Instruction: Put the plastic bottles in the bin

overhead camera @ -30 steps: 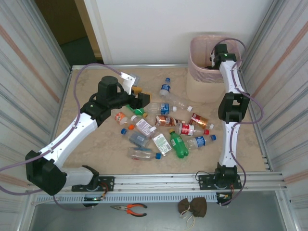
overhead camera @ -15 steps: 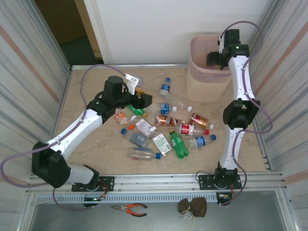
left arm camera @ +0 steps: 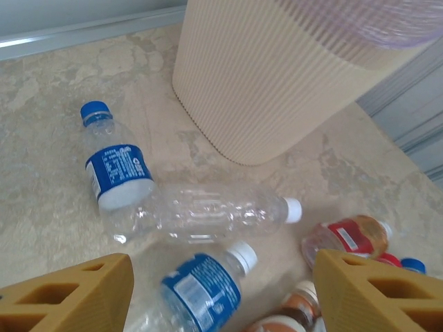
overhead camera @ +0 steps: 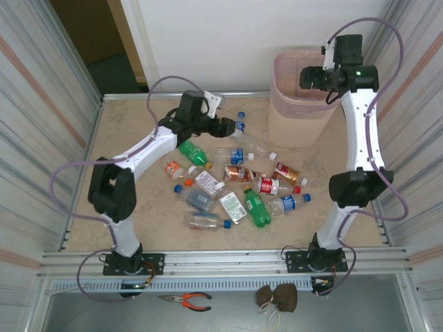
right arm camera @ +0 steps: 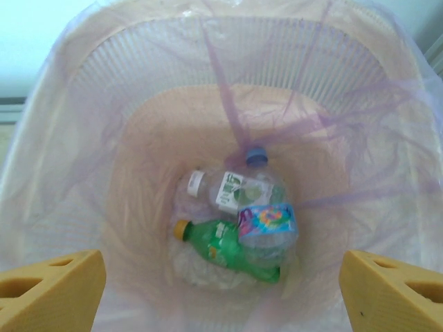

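Several plastic bottles point(overhead camera: 239, 181) lie scattered mid-table. My left gripper point(overhead camera: 227, 128) hovers open over the far ones. In the left wrist view a blue-labelled, white-capped bottle point(left arm camera: 201, 287) lies under the left gripper point(left arm camera: 221, 294), touching neither yellow finger point(left arm camera: 76, 294). Beyond it lie a clear bottle point(left arm camera: 201, 214) and a blue-capped one point(left arm camera: 114, 162), close to the bin point(left arm camera: 277, 76). My right gripper point(overhead camera: 311, 77) hangs open and empty above the pink bin point(overhead camera: 294, 104). Below the right gripper point(right arm camera: 221, 280), a green bottle point(right arm camera: 232, 252) and clear ones point(right arm camera: 266, 225) lie in the lined bin point(right arm camera: 104, 104).
Ribbed metal walls point(overhead camera: 41, 138) close in both sides of the table, and a rail point(overhead camera: 221, 263) runs along the near edge. Pliers point(overhead camera: 185, 299) and a small brown bag point(overhead camera: 277, 297) lie below the rail. A red-labelled bottle point(left arm camera: 346, 238) lies right of the left gripper.
My left arm has moved a little to the right, towards the bottles beside the bin. My right arm has lifted from inside the bin to just above it.
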Robot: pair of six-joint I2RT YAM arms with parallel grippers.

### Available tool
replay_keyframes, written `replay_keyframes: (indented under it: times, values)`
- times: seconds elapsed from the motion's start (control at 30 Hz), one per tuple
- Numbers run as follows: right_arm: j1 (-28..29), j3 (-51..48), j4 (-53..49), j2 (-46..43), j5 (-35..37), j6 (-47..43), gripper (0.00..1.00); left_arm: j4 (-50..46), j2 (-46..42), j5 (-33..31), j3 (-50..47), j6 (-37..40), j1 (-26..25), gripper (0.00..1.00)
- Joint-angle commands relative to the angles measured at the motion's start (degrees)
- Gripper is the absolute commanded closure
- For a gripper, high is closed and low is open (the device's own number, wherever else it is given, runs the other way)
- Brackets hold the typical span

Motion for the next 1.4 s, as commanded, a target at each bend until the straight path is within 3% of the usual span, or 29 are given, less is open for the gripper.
replay_keyframes:
  times: [0.0, 0.2, 0.4, 0.8, 1.0, 1.37]
  values:
    - [0.68, -4.82, 1.38, -6.71, -0.43, 1.48, 0.14, -2.92, 6.26, 0.20, 7.26, 2.76, 0.22, 0.30]
    - [0.75, -14.24, 3.99, -15.63, 0.14, 1.95, 0.14, -7.71, 19.13, -2.71, 20.74, 4.56, 0.21, 0.29]
    - [0.73, -18.06, 2.68, -19.80, 1.19, 2.01, 0.14, -8.36, 27.53, -7.25, 28.12, 6.10, 0.25, 0.27]
    - [0.73, -25.22, 3.35, -23.84, 2.49, 2.10, 0.14, -11.97, 38.48, -7.73, 38.85, 6.95, 0.15, 0.25]
    - [0.70, -27.22, 4.23, -24.81, 2.45, 2.30, 0.14, -15.07, 40.35, -8.87, 40.34, 7.71, 0.06, 0.26]
    - [1.01, -27.59, 4.78, -24.69, 1.09, 2.90, 0.14, -17.65, 37.22, -12.29, 35.68, 8.85, 1.59, 0.37]
